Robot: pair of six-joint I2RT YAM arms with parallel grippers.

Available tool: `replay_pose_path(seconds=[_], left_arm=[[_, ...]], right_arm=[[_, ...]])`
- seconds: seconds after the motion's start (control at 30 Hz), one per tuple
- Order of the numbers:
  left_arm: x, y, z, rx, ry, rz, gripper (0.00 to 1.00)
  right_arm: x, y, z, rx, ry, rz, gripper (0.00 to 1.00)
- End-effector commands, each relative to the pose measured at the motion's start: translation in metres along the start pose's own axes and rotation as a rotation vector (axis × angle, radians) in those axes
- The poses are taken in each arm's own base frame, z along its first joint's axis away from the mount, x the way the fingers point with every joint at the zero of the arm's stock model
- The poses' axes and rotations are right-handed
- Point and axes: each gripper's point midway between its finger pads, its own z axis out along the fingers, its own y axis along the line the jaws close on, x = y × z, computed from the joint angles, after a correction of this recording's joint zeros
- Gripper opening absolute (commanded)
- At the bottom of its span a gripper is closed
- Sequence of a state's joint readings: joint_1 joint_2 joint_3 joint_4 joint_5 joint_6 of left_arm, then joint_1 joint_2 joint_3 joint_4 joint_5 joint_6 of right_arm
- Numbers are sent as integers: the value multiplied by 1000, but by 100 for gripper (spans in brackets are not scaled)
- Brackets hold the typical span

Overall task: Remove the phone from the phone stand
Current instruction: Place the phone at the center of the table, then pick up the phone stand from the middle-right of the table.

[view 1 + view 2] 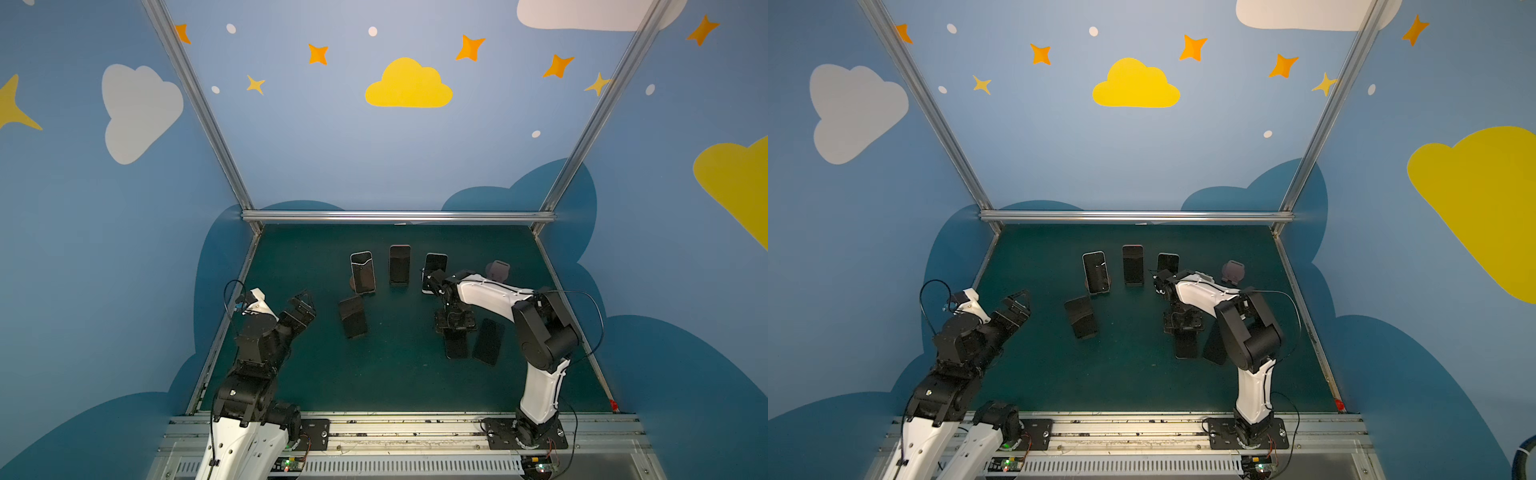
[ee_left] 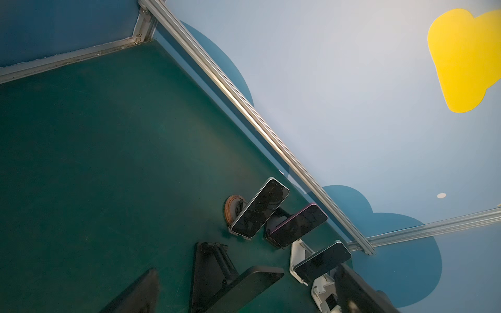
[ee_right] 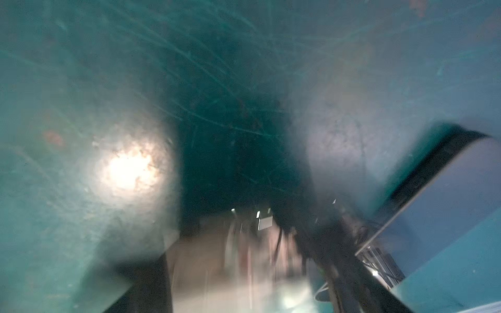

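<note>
Phone [image 1: 456, 348] lies flat under the right gripper [image 1: 455, 324]; whether its fingers clasp it is unclear. Left gripper [image 1: 302, 305] spread wide, empty.

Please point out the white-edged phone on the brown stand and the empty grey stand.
White-edged black phone [image 1: 362, 272]: in a top view, screen middle.
Empty grey stand [image 1: 497, 269]: in a top view, back plate.
</note>
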State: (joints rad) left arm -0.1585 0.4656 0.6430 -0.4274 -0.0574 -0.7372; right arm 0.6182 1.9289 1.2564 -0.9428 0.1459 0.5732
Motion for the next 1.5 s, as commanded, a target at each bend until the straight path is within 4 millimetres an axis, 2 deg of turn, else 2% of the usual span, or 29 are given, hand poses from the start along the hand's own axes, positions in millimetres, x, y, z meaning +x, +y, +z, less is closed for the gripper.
replay_pose_path(seconds=[0.0,0.2,0.3,0.47,0.6,0.77,0.83,0.97,1.07,1.23,1.3,1.47], left_arm=[[6,4,0,-12,20,8,100],[8,4,1,-8,29,3,100],[8,5,0,-13,25,9,100],[6,4,0,-11,17,17,100],[5,3,0,-11,14,27,100],[8,6,1,-19,27,32,100],[8,6,2,-20,29,34,100],[6,6,2,-25,18,41,100],[4,8,1,-37,9,46,100],[5,8,2,-37,13,43,100],[7,9,2,-37,22,40,100],[7,7,3,-33,25,43,100]], right_arm=[[32,5,57,40,141,-20,79],[33,4,59,38,136,-12,79],[29,2,45,28,102,-2,79],[16,-4,-3,5,0,7,85],[3,-8,-49,-25,-108,15,86],[-17,-34,-104,-29,-241,95,88],[-32,-51,-127,-62,-311,177,88],[-62,-66,-152,-88,-422,251,88],[-84,-72,-154,-68,-479,284,89],[-117,-75,-146,-99,-473,347,91],[-131,-71,-139,-126,-462,349,92],[-151,-66,-115,-127,-401,378,92]])
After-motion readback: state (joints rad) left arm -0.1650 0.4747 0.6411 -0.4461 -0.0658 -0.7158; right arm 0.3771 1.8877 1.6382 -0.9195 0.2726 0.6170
